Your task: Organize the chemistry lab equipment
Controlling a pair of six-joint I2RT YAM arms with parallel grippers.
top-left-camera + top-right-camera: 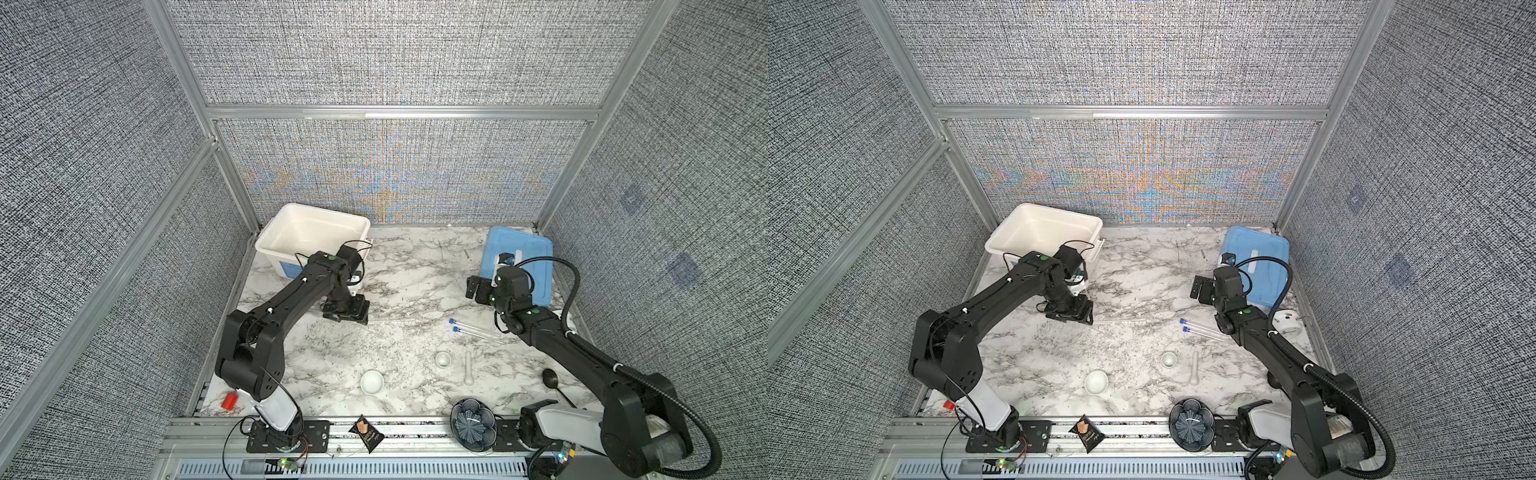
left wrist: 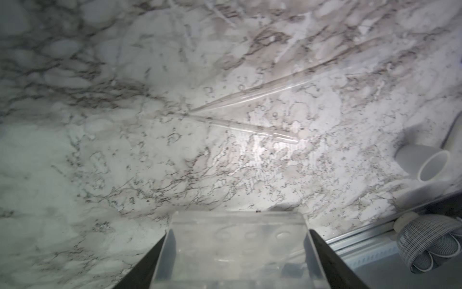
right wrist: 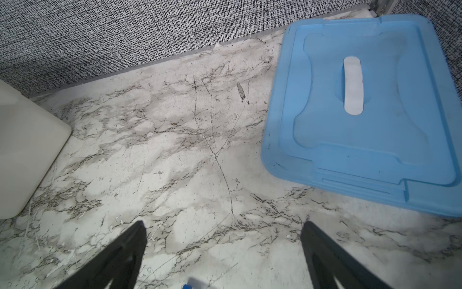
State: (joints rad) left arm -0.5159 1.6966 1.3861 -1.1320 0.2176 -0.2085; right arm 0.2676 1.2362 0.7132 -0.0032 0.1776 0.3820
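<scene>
1. The left gripper (image 2: pixel 238 232) clamps the clear plastic rack (image 2: pixel 237 252) by its sides, up above the table (image 2: pixel 100 150) — hole row running jaw to jaw.
2. The right gripper (image 3: pixel 224 222) gapes empty.
3. Early days, I judge: blue-capped tubes (image 1: pixel 473 328), caps toward mid-table, near dish (image 1: pixel 372 381), far dish (image 1: pixel 443 358) and pestle (image 1: pixel 468 368) lie loose; white bin (image 1: pixel 316 230) empty.

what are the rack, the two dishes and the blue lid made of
The rack looks like clear, slightly frosted plastic: see-through, with moulded round wells. The dishes are probably glazed white ceramic: smooth and softly shiny. The lid looks like matte blue moulded plastic, scuffed in places.
</scene>
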